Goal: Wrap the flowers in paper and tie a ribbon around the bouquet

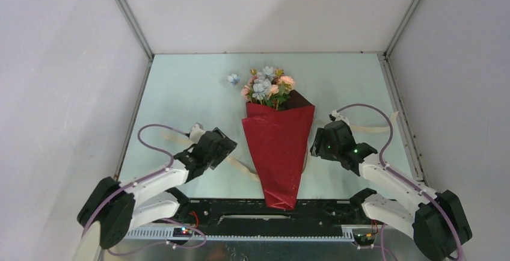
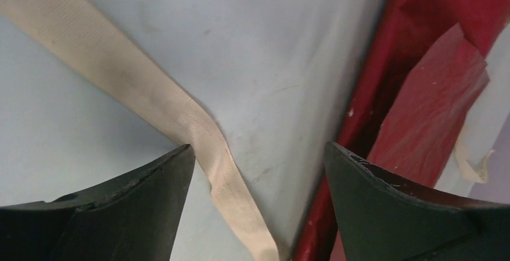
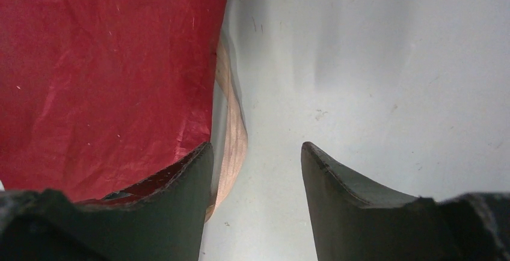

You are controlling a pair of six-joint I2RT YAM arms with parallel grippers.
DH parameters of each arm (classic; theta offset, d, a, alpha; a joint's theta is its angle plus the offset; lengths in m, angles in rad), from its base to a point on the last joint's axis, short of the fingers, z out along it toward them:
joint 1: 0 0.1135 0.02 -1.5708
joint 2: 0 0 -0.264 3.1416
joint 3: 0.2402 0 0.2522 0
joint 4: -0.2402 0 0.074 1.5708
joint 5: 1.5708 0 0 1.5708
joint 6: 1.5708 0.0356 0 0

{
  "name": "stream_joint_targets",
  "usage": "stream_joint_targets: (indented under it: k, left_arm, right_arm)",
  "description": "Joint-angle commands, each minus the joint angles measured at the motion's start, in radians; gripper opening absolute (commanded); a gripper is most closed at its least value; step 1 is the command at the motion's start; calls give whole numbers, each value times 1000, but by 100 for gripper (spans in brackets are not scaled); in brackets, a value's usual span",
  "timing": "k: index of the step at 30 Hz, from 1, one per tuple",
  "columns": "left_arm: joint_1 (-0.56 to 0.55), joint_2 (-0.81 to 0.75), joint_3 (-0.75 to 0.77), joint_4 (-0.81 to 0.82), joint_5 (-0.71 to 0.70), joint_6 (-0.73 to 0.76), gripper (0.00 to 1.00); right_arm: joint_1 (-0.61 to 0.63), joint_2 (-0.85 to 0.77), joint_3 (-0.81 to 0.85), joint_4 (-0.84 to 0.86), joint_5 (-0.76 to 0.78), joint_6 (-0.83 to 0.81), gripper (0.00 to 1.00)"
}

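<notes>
The paper (image 1: 278,153) is wrapped as a red cone round the flowers (image 1: 269,85), whose pink and pale blue heads stick out at its far end. The cream ribbon (image 1: 243,168) lies flat on the table and passes under the cone, coming out again on the right (image 1: 367,128). My left gripper (image 1: 227,148) hovers left of the cone, open. In its wrist view the ribbon (image 2: 180,107) runs between the spread fingers (image 2: 258,145), beside the red paper (image 2: 421,92). My right gripper (image 1: 317,144) is open at the cone's right edge, with the ribbon (image 3: 231,128) beside its left finger (image 3: 257,144) and the paper (image 3: 102,74) at left.
A loose pale blue flower head (image 1: 233,79) lies on the table left of the bouquet. White walls enclose the table (image 1: 180,92) on three sides. The cone's tip reaches the black rail (image 1: 240,210) at the near edge.
</notes>
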Motion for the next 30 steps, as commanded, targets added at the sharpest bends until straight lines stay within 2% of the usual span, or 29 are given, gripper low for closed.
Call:
stream_joint_targets:
  k: [1, 5, 9, 11, 18, 20, 21, 25, 30]
  left_arm:
    - [3, 154, -53, 137, 74, -5, 89]
    - [4, 299, 12, 226, 38, 3, 82]
    - [3, 433, 118, 168, 31, 31, 63]
    - [3, 487, 150, 137, 33, 27, 50]
    - [5, 600, 197, 70, 44, 25, 31]
    - [6, 621, 218, 45, 39, 39, 15]
    - [5, 630, 226, 34, 33, 53, 4]
    - [6, 587, 268, -43, -21, 104, 0]
    - [21, 333, 302, -181, -199, 154, 0]
  right_arm:
    - [-23, -51, -3, 36, 30, -5, 58]
    - [-52, -105, -20, 38, 34, -7, 58]
    - [-90, -143, -37, 29, 30, -13, 58]
    - [-108, -157, -41, 22, 26, -16, 58]
    - [-135, -186, -49, 16, 19, -22, 58]
    - [-140, -185, -49, 18, 18, -24, 58]
    - [-143, -185, -49, 18, 17, -25, 58]
    - [-149, -184, -51, 22, 19, -30, 58]
    - [-170, -173, -51, 33, 21, -39, 61]
